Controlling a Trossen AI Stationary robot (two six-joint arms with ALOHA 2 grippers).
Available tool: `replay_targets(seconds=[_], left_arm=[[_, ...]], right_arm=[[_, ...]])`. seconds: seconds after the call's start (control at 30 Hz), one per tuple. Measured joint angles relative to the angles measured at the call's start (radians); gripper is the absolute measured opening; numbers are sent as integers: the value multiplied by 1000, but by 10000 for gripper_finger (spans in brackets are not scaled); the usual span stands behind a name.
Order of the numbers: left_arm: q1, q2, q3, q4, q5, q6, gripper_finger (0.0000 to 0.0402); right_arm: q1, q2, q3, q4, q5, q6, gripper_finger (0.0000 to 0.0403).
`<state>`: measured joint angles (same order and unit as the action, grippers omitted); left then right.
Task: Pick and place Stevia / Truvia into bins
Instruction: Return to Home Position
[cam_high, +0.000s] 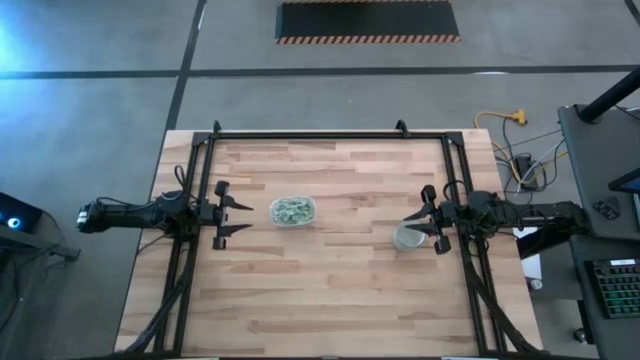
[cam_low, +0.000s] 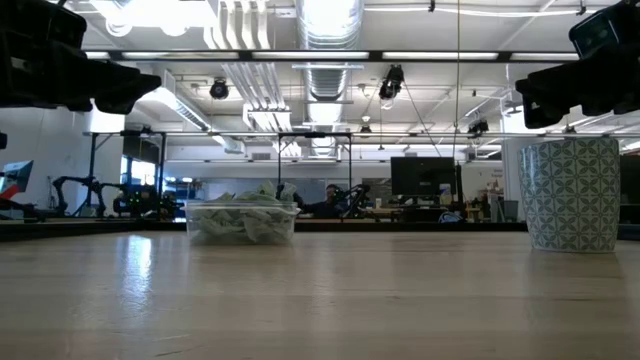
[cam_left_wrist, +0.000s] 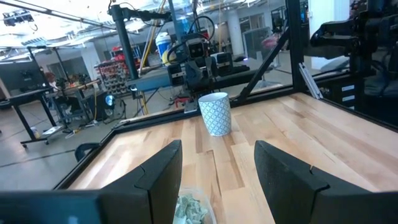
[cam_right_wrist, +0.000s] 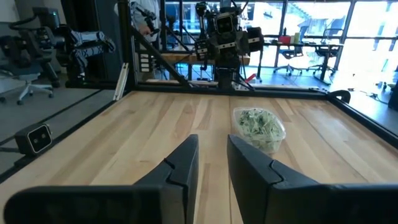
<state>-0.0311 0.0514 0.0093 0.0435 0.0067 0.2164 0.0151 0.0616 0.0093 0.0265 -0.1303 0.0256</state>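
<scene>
Since no loose packet lay anywhere on the pale wooden plank table (cam_high: 330, 300) in the high view, the sorting looked finished, or very nearly so. The small pale green and white paper sweetener packets (cam_right_wrist: 256, 122) sat heaped in the shallow, clear plastic, rounded-rectangular tub (cam_high: 292, 210), which stood a little left of the table's middle. Nothing seemed left but for the arms to settle at rest. The left gripper (cam_high: 243, 216) hung just beside the tub on its left, its fingers (cam_left_wrist: 158, 177) about half open and empty. The right gripper (cam_high: 418, 222) was near the table's right side, just beside a round white paper cup printed with a teal lattice (cam_high: 408, 237). Its fingers (cam_right_wrist: 180, 168) were parted by only a narrow gap and held nothing. Whether the cup held any packets could not be told, for the high view showed only a pale interior and the other views met it side-on. The low view alone showed how high the heap rose, a little above the tub's rim, and gave the cup's pattern at close range, but both arms were only dark shapes at its upper corners. The left wrist view gave the cup across the table, with the tub's far edge low between its own fingers. The right wrist view gave the filled tub with the left gripper beyond it, yet missed the cup altogether.
</scene>
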Motion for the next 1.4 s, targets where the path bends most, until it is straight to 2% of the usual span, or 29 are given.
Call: replay_targets(seconds=[0.27, 1.13, 1.4], left_arm=[[0, 0, 0, 0, 0, 0, 185], [0, 1, 0, 0, 0, 0, 185], [0, 0, 0, 0, 0, 0, 185]], right_arm=[[0, 0, 0, 0, 0, 0, 84], [0, 0, 0, 0, 0, -1, 68], [0, 0, 0, 0, 0, -2, 76]])
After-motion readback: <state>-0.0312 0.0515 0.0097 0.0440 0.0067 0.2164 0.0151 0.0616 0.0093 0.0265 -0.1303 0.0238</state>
